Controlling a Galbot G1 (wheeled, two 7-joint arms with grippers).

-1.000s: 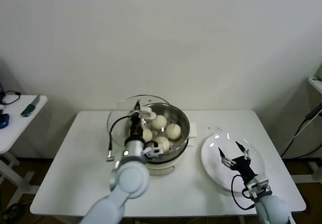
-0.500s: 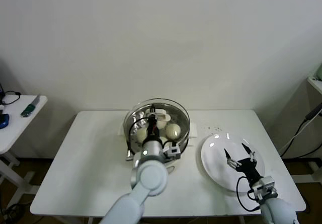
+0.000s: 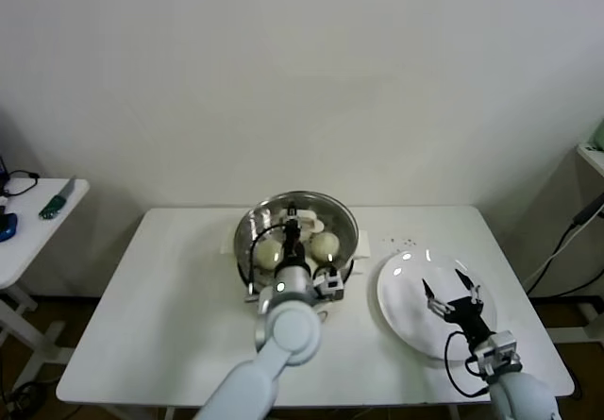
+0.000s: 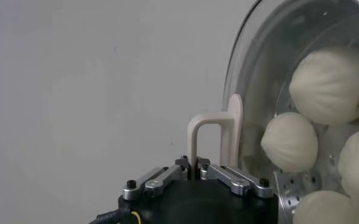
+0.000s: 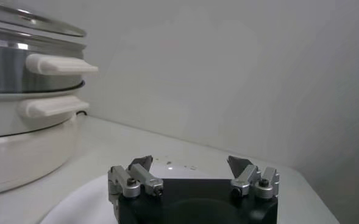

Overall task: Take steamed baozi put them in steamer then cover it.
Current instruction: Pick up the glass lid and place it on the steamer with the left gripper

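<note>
The steamer (image 3: 349, 246) stands mid-table, a steel pot on a white base (image 5: 21, 152). Several cream-white baozi (image 3: 324, 244) lie inside on the perforated tray and show through the glass lid (image 3: 326, 205). My left gripper (image 3: 293, 224) is shut on the lid's cream handle (image 4: 211, 131) and holds the lid level over the pot's mouth. In the left wrist view the gripper (image 4: 193, 165) pinches the handle's leg, with baozi (image 4: 330, 76) behind the glass. In the right wrist view the lid's rim (image 5: 33, 21) hovers just above the pot's top edge. My right gripper (image 3: 448, 293) hangs open over the white plate (image 3: 401, 274), holding nothing.
The bare white plate (image 5: 75, 204) lies right of the steamer, near the table's right front. The steamer's white side handles (image 5: 60, 64) stick out toward the plate. A small side table (image 3: 38, 217) with a few items stands off to the left.
The left gripper carried the lid rightward from beside the steamer's left rim to directly over the pot. The right gripper drew back slightly over the plate and stayed open.
</note>
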